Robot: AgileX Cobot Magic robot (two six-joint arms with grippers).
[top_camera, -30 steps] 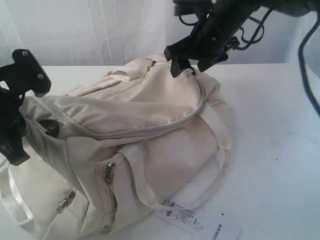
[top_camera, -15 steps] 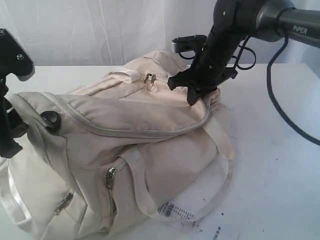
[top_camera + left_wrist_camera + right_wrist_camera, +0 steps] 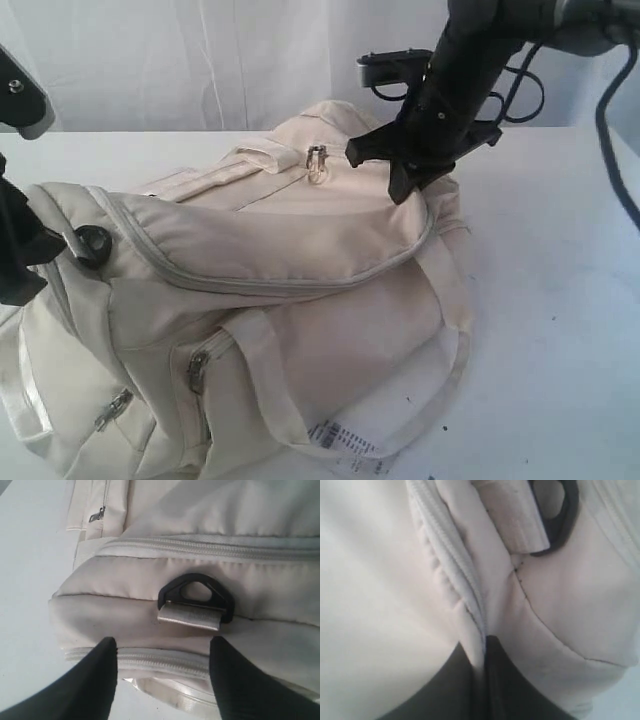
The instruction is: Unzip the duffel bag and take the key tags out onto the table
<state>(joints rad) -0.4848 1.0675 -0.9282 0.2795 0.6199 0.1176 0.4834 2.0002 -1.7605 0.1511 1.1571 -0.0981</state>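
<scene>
While the left end effector [image 3: 164, 642] is hanging spread, the right end effector [image 3: 481, 649] is pinching the limp duffel bag's [image 3: 300, 230] zip seam [image 3: 443, 545], likely the firmest hold.

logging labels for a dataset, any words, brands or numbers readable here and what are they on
No readable text in any view.
White paper tag beside the duffel bag: barcode-like dark print, too small and blurred to read.

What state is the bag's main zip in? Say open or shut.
Shut. The zip runs as one unbroken closed line along the bag, with no gap or lining showing.
</scene>
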